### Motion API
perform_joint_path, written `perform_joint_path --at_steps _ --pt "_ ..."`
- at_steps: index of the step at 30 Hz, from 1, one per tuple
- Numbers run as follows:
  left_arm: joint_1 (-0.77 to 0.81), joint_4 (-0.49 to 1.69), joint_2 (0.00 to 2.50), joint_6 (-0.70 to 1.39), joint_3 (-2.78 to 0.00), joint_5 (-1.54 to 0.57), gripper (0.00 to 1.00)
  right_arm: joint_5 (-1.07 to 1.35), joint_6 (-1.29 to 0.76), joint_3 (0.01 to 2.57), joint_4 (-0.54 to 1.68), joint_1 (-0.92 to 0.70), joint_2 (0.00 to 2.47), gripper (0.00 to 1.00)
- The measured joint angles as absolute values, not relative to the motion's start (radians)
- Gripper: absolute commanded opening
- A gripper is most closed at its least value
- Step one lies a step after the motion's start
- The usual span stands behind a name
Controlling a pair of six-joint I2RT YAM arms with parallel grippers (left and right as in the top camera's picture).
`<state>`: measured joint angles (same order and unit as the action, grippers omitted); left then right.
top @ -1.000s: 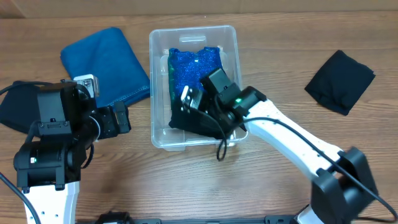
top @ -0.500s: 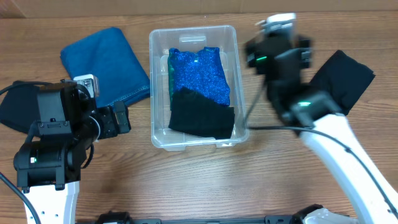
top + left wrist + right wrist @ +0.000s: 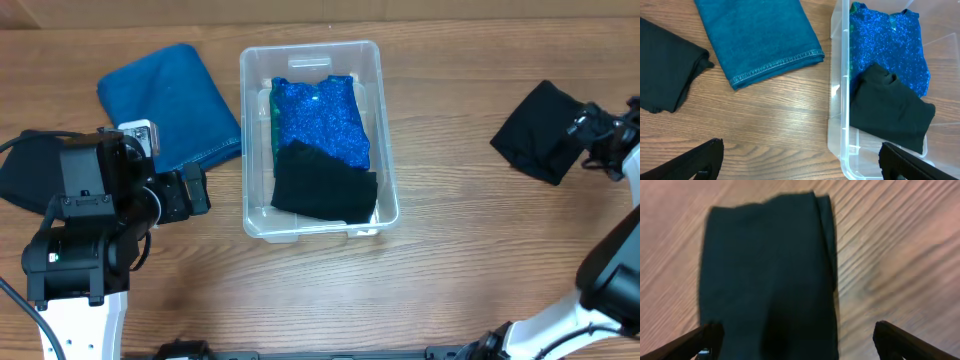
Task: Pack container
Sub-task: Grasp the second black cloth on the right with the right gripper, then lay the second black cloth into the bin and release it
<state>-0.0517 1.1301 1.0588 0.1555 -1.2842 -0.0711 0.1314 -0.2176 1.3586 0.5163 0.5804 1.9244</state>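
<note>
A wooden table (image 3: 450, 260) seen from above, with the container (image 3: 310, 47), a clear plastic bin, at its middle between two robot arms. The main change is the right arm: a second ago its gripper was down inside the bin on a black cloth, half a second ago it had lifted clear to the bin's right, and now it reaches the table's far right edge. The blue towel (image 3: 170, 105) left of the bin has not moved. Inside the bin, a sparkly blue fabric (image 3: 318, 118) fills the far end, and the released black cloth (image 3: 325, 188) lies over its near end, so that item looks packed. A second folded black cloth (image 3: 545, 130) lies well apart on the right and is probably the next pick; a third dark cloth (image 3: 25, 175) lies at the far left. The right gripper (image 3: 597, 133) hovers at the second cloth with its fingers spread wide and empty; its wrist view is blurred. The left gripper (image 3: 200, 190), unmoved beside the bin, is also spread and empty.
</note>
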Motion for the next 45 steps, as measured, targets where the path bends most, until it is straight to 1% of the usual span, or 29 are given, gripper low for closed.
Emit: perform_joint_path --at_steps 3,7,8,9,11,12,13,14,18,23,27,29,32,35,37,38,41,45 --pt "-0.052 1.130 1.059 0.155 -1.284 -0.071 1.00 0.238 -0.202 1.358 0.464 0.611 2.014 1.00" --pt "-0.052 1.131 1.059 0.155 -1.284 -0.072 1.00 0.312 -0.186 1.361 0.397 0.614 2.082 1.00" --pt "-0.052 1.130 1.059 0.155 -1.284 -0.072 1.00 0.318 -0.183 1.362 0.381 0.614 2.088 0.94" --pt "-0.052 1.130 1.059 0.155 -1.284 -0.071 1.00 0.321 -0.183 1.362 0.374 0.614 2.090 0.78" --pt "-0.052 1.130 1.059 0.155 -1.284 -0.071 1.00 0.339 -0.180 1.366 0.344 0.614 2.109 0.26" --pt "-0.052 1.130 1.059 0.155 -1.284 -0.072 1.00 0.344 -0.173 1.366 0.338 0.614 2.113 0.14" --pt "-0.052 1.130 1.059 0.155 -1.284 -0.072 1.00 0.354 -0.176 1.367 0.332 0.615 2.118 0.08" --pt "-0.052 1.130 1.059 0.155 -1.284 -0.072 1.00 0.367 -0.177 1.366 0.331 0.615 2.128 0.04" --pt "-0.052 1.131 1.059 0.155 -1.284 -0.072 1.00 0.462 -0.183 1.366 0.321 0.617 2.143 0.04" --pt "-0.052 1.130 1.059 0.155 -1.284 -0.072 1.00 0.567 -0.184 1.365 0.377 0.612 2.126 0.04" --pt "-0.052 1.132 1.059 0.155 -1.284 -0.071 1.00 0.600 -0.179 1.362 0.391 0.574 1.950 0.04" --pt "-0.052 1.134 1.059 0.155 -1.284 -0.071 1.00 0.607 -0.162 1.362 0.405 0.522 1.802 0.04" --pt "-0.052 1.134 1.059 0.155 -1.284 -0.071 1.00 0.625 -0.096 1.383 0.429 0.392 1.571 0.04" --pt "-0.052 1.134 1.059 0.155 -1.284 -0.071 1.00 0.651 0.009 1.413 0.465 0.186 1.377 0.04" --pt "-0.052 1.134 1.059 0.155 -1.284 -0.071 1.00 0.659 0.084 1.417 0.493 0.054 1.297 0.04" --pt "-0.052 1.134 1.059 0.155 -1.284 -0.071 1.00 0.648 0.130 1.418 0.524 -0.039 1.266 0.04" --pt "-0.052 1.135 1.059 0.155 -1.284 -0.071 1.00 0.576 0.244 1.421 0.607 -0.278 1.253 0.04" --pt "-0.052 1.143 1.059 0.155 -1.284 -0.071 1.00 0.425 0.386 1.420 0.715 -0.523 1.373 0.04"
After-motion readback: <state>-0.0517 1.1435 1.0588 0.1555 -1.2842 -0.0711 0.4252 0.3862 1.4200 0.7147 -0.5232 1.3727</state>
